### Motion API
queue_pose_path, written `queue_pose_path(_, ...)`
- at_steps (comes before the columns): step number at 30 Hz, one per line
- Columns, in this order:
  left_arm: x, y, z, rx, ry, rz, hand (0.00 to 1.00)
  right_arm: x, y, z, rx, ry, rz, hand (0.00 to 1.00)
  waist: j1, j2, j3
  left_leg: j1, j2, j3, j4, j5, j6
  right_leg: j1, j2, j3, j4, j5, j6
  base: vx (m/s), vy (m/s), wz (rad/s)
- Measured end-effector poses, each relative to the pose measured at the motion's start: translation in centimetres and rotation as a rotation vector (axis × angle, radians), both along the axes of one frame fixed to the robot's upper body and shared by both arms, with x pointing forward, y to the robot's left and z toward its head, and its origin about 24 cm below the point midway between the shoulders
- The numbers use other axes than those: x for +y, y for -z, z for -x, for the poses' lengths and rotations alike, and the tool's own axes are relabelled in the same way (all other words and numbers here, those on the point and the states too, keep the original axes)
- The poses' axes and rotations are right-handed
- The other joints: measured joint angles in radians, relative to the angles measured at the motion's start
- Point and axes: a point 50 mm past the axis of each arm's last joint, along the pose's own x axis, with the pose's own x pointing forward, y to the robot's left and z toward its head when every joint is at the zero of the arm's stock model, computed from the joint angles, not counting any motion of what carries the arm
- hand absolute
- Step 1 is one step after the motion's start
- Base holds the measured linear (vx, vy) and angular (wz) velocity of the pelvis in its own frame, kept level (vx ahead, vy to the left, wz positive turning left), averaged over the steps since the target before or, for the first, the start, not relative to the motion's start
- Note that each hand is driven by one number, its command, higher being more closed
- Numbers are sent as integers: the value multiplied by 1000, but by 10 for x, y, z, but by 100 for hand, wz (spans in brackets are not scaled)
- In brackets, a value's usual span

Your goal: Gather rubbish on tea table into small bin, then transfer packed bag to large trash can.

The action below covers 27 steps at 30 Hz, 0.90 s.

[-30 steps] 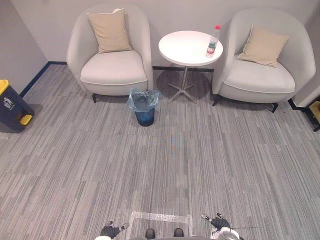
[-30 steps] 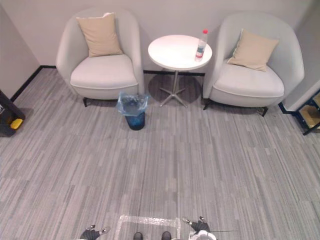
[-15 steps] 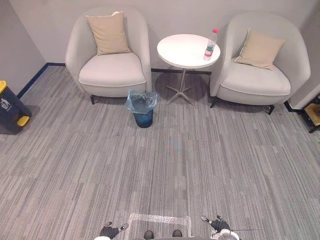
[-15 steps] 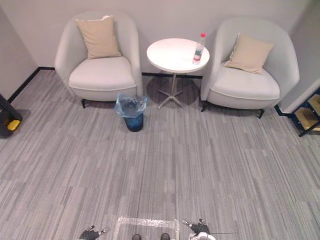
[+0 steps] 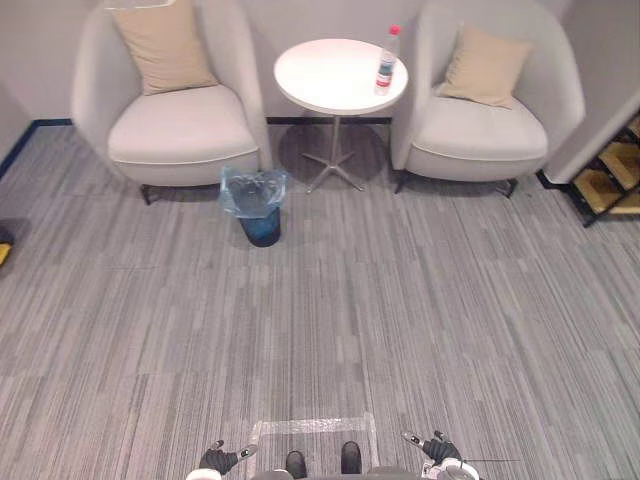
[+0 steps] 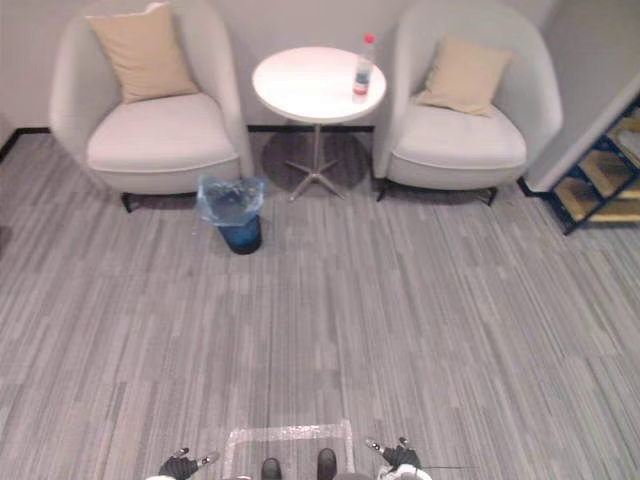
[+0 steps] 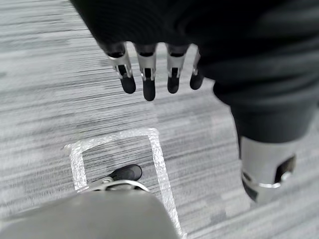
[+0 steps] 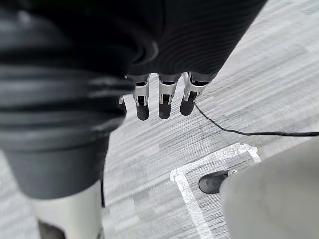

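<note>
The bottle [image 5: 386,60], clear plastic with a red cap and a pink label, stands upright on the round white tea table [image 5: 325,85], close to the table's right edge, on the side of the right armchair [image 5: 480,140]. The table stands on a single metal leg between that chair and the left armchair [image 5: 175,135]; each chair has a beige cushion leaning against its back. The small bin [image 5: 262,222], dark blue and lined with a pale blue bag [image 5: 252,190] whose rim spreads over its top, stands on the grey striped carpet [image 5: 420,300] just in front of the left armchair's right front corner, to the left of the table's foot.

Both hands hang low, well apart from the table and the bin. The left hand [image 5: 220,460] holds nothing, its fingers [image 7: 148,79] straight and pointing down at the carpet. The right hand [image 5: 438,449] is likewise empty, with its fingers [image 8: 163,102] straight. A square of clear tape [image 5: 310,427] lies on the carpet between the hands. A wooden shelf [image 5: 605,175] stands at the right edge of the room.
</note>
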Motion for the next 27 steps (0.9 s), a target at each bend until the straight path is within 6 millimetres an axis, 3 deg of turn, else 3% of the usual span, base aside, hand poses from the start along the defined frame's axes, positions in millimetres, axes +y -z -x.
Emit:
queue_pose_path(4, -14, -2, -16, -45, 9, 37, 0, 0, 0, 1, -4, 7, -1, 0, -8, 1, 3, -4, 23, 9, 97, -49, -34, 15, -5, -58, 52, -45, -16, 35, -62, 3)
queue_pose_path(6, -19, -2, -17, -50, -2, 55, 0, 0, 0, 3, -5, 18, -6, 0, -9, -5, 7, -59, 53, 13, 275, -95, -59, 31, -6, -74, 65, -83, -40, 35, -113, 25)
queue_pose_path(8, -22, -6, -25, -99, -56, 82, 0, -1, -1, 3, -17, 44, -9, 0, -3, -6, 32, -174, 116, 18, 591, -93, -66, 71, -4, -74, 86, -103, -54, 101, -74, 4)
queue_pose_path(9, -24, -7, -28, -118, -81, 93, 0, -2, -2, 2, -28, 55, -6, 0, 5, 9, 44, -229, 158, 21, 725, -99, -44, 89, 3, -69, 113, -123, -68, 121, 6, -11)
queue_pose_path(11, -25, -7, -29, -126, -103, 105, 0, -3, -4, 0, -45, 67, 2, 0, 7, 18, 45, -271, 191, 16, 766, -120, -43, 100, -4, -46, 142, -148, -73, 158, 57, -27)
queue_pose_path(14, -25, -9, -29, -145, -148, 117, 0, -4, -5, -1, -55, 69, 6, 0, 13, 19, 50, -319, 175, 15, 663, -121, -52, 134, -43, -6, 133, -179, -66, 195, 128, -34)
queue_pose_path(16, -26, -10, -31, -156, -154, 122, 0, -4, -5, -2, -57, 69, 8, 0, 14, 21, 53, -336, 128, 14, 518, -101, -49, 161, -71, 20, 109, -197, -43, 266, 198, -28)
queue_pose_path(17, -28, -9, -31, -157, -156, 128, 0, -4, -5, -3, -59, 68, 10, 0, 21, 22, 53, -330, 92, -7, 370, -46, -73, 170, -89, 36, 92, -208, -23, 311, 280, -55)
queue_pose_path(18, -29, -8, -27, -158, -177, 141, 0, -9, -6, -3, -56, 59, 24, 0, 38, 31, 46, -317, 66, -44, 282, 68, -36, 177, -93, 71, 78, -221, 2, 341, 315, -66)
queue_pose_path(19, -30, -8, -28, -161, -180, 145, 0, -7, -5, -3, -50, 57, 18, 0, 43, 28, 41, -314, 56, -35, 284, 57, -10, 178, -100, 82, 77, -226, 9, 389, 313, -54)
queue_pose_path(20, -26, -10, -30, -171, -177, 135, 0, 0, -3, -4, -47, 55, -3, 0, 42, 2, 36, -321, 36, -15, 300, 15, 7, 183, -125, 87, 85, -223, 25, 523, 302, -26)
queue_pose_path(22, -23, -11, -34, -180, -173, 130, 0, 5, -2, -4, -45, 55, -16, 0, 47, -21, 32, -308, 20, 17, 317, -27, 23, 146, -155, 89, 179, -228, 51, 436, 213, -26)
queue_pose_path(24, -23, -10, -31, -167, -173, 128, 0, 5, -3, -5, -50, 45, -10, 0, 55, -24, 32, -239, 8, 46, 297, -53, 45, 77, -175, 92, 386, -214, 103, 425, 175, -36)
queue_pose_path(25, -25, -9, -30, -160, -157, 128, 0, 5, -5, -8, -66, 42, -8, 0, 50, -22, 32, -186, -1, 54, 268, -71, 47, 8, -195, 80, 560, -185, 167, 480, 183, -25)
queue_pose_path(26, -28, -9, -31, -157, -129, 128, 0, 4, -7, -12, -85, 35, -8, 0, 45, -21, 32, -136, -2, 57, 245, -85, 46, -62, -210, 49, 729, -173, 189, 389, 125, -18)
queue_pose_path(27, -29, -9, -31, -155, -121, 131, 0, 4, -8, -13, -91, 33, -9, 0, 46, -22, 32, -108, -5, 57, 231, -86, 46, -89, -219, 22, 787, -178, 179, 402, 76, -10)
